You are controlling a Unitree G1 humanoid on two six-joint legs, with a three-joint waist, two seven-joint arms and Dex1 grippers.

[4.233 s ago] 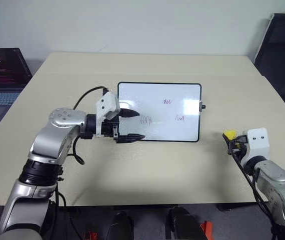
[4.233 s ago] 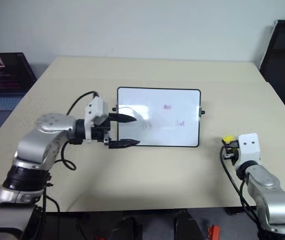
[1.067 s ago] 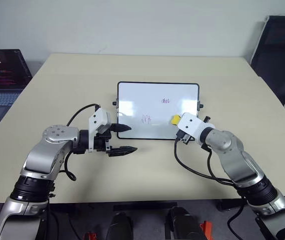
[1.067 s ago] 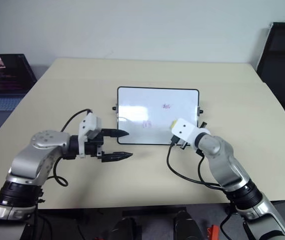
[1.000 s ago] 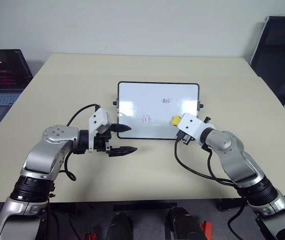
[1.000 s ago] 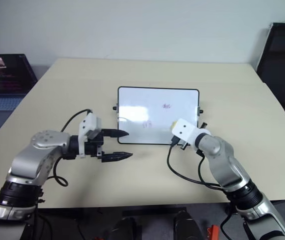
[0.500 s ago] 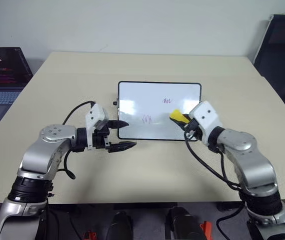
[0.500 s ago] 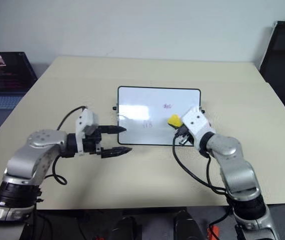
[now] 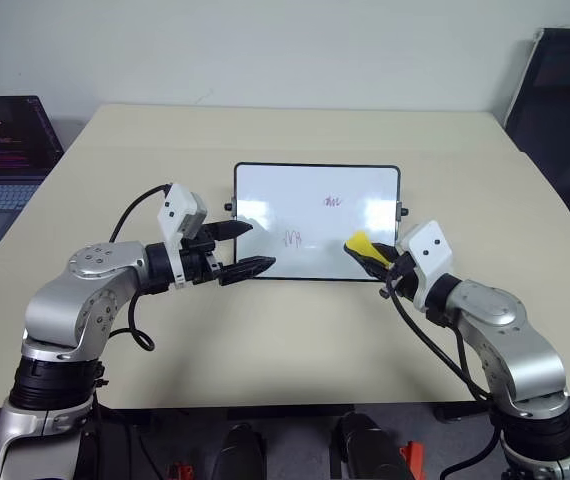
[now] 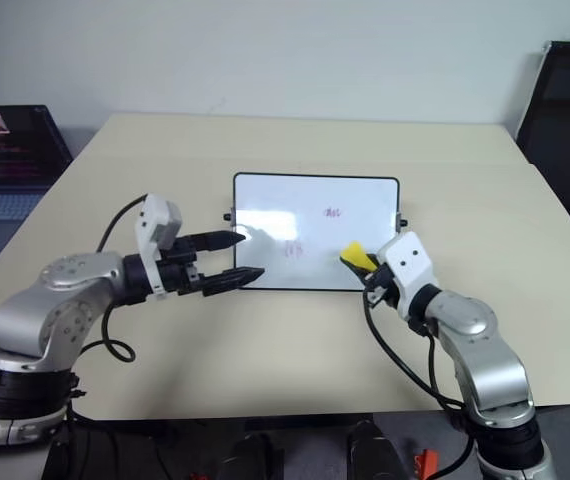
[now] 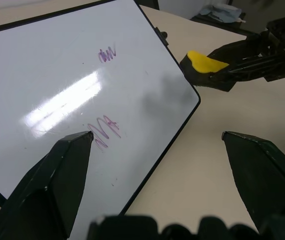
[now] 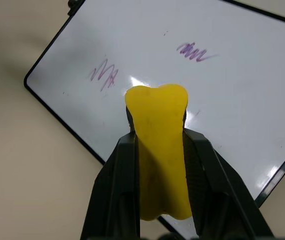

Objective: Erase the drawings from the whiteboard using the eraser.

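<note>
1. I see the beige table point(image 9: 295, 330) carrying everything, with an open laptop point(image 9: 5, 150) off its far left edge and a dark chair point(image 9: 565, 110) at the far right.
2. The whiteboard point(image 9: 315, 200) stands propped up, tilted toward me, in the middle of the table, black frame all round, a small knob on each short side. There are no containers here; the board is the only thing bearing marks.
3. My left gripper point(image 9: 250, 248) hangs at the board's left short side, its two black fingers spread wide apart with nothing between them. One fingertip reaches over the board's near left corner; the other is over the board too, just inside its left edge.
4. My right gripper point(image 9: 368, 256) is clamped on the eraser point(image 9: 357, 243), the yellow block pinched between both fingers and sticking out past their tips, over the board's near right part. I cannot tell whether it touches the surface.
5. Two drawings point(image 12: 104, 75) show: a purple-red squiggle near the board's middle and a smaller one farther back, both apart from the eraser.
</note>
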